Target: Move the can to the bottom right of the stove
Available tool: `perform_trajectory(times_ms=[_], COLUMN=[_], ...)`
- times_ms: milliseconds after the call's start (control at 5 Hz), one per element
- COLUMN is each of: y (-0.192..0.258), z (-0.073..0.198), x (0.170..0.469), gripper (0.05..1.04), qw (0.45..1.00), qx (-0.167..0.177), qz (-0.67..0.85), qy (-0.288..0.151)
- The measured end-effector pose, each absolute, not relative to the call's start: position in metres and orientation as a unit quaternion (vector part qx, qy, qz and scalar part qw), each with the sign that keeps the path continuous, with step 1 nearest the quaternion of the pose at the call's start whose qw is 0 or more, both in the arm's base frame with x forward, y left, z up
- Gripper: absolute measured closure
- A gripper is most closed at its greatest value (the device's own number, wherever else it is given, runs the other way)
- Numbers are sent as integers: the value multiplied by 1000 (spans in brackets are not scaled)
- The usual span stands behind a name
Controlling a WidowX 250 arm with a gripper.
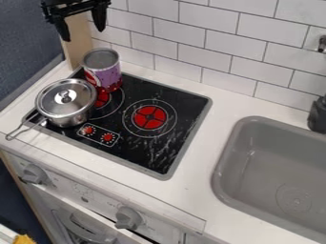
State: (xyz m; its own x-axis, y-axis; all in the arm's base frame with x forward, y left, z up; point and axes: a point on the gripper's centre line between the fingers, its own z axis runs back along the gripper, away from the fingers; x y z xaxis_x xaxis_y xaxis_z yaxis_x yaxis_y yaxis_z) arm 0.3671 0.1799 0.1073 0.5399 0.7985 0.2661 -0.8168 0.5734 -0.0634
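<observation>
Jaws parted with a gap between them and nothing held, the black gripper hangs in the upper left of the frame, its fingertips pointing downward. Behind it rises a strip of pale wood, with a dark blue wall to the left and white brick-shaped tiles running off to the right.

Below the gripper in the picture, in the upper left, the can stands upright at the back of the stove. It has a grey metal top and a purple and red label. In front of it and slightly to the left sits a silver pot with a shiny lid, its thin handle pointing toward the left edge of the frame. Pot and can overlap from this angle, so I cannot tell whether they touch.

Near the middle of the frame, the black stovetop shows a red burner inside pale rings; another red burner is partly hidden by the pot and can. Two small red printed dials sit toward the stove's front.

White counter surrounds the stove, and a grey sink is set into it at the right. Grey knobs line the front at the lower left.
</observation>
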Motion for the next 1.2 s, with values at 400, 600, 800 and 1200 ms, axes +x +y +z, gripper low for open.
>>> perform_trajectory(times_ms=[400, 600, 800, 1200], y=[185, 199, 214, 235], z=[86, 86, 80, 56], x=[372, 377, 382, 388], gripper=[83, 83, 83, 83], qw=[858, 835, 822, 810], qx=[38, 44, 50, 54], qz=[503, 540, 561, 580], qy=[-95, -95, -89, -64])
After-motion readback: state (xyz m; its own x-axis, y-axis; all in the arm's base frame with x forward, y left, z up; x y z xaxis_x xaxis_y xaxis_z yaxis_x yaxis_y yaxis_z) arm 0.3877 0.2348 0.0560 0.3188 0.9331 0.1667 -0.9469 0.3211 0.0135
